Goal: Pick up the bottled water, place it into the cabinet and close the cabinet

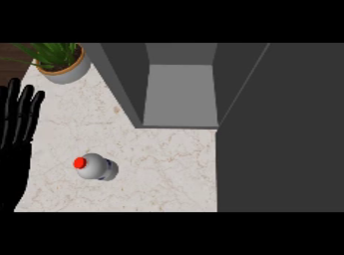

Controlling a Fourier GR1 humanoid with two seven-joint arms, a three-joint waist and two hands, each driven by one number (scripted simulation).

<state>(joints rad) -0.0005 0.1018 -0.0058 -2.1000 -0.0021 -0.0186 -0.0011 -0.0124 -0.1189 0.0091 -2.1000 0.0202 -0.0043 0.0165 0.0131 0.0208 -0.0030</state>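
Observation:
The bottled water (95, 167), pale grey with a red cap, stands upright on the marble counter (160, 164) near its front left. Behind it at centre is the grey cabinet (180, 99), its inside open toward me, with a large dark door panel (288, 129) swung out and filling the right side. My left hand (9, 134) shows at the left edge, open with its fingers pointing up, resting apart from the bottle. My right hand is out of sight.
A potted green plant (60, 62) in a pale pot stands at the back left corner of the counter. Dark wood floor shows beyond the counter's left edge.

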